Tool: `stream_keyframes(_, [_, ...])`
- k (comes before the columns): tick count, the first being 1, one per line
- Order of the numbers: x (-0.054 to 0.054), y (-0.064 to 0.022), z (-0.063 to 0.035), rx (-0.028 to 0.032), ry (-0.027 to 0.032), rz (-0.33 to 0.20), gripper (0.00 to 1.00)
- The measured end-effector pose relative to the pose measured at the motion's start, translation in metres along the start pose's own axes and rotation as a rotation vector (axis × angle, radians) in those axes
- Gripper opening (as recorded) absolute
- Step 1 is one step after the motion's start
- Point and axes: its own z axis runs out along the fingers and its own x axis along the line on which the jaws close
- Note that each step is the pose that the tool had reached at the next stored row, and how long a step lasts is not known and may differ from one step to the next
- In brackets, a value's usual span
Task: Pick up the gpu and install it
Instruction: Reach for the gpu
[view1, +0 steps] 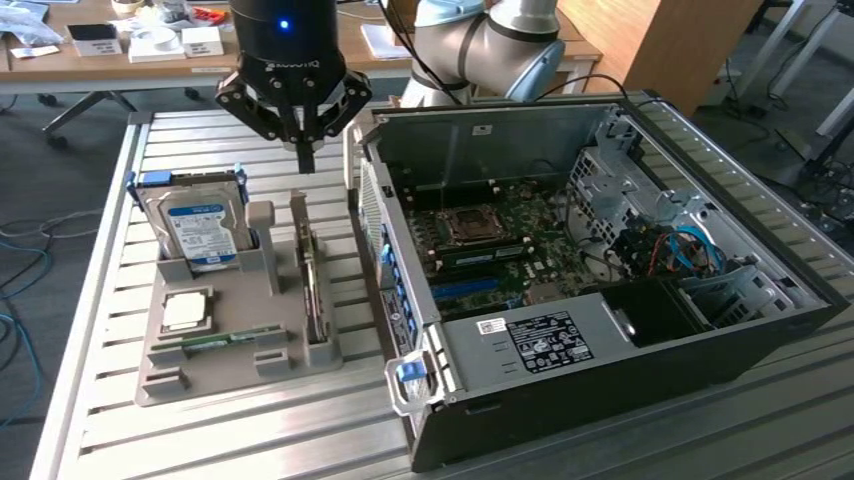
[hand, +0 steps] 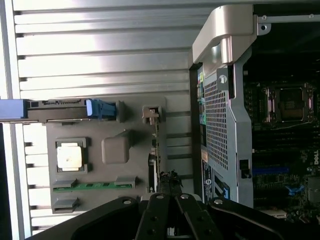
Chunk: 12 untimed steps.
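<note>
1. Exterior view: faces of the gpu (view1: 310, 270) hard to make out, edge-on, upright in the grey holder tray (view1: 200, 370) beside the computer case (view1: 641, 390); just below the gripper (view1: 306, 160), fingers pressed together, empty.
2. Wrist view: gpu (hand: 156, 145) a thin strip, near end hidden behind the closed gripper (hand: 167, 197).

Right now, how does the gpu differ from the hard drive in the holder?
The gpu is a thin dark card; the hard drive is a thicker silver block with a blue label. The hard drive sits in a blue frame; the gpu has none. The shut gripper hangs nearer the gpu than the hard drive. Both stand on edge in the grey holder, neither gripped.
</note>
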Motion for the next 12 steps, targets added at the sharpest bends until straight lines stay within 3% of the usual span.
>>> stream_keyframes(12, [-0.0002,-0.0075,-0.0003,0.0000,0.0000,0.000,0.11])
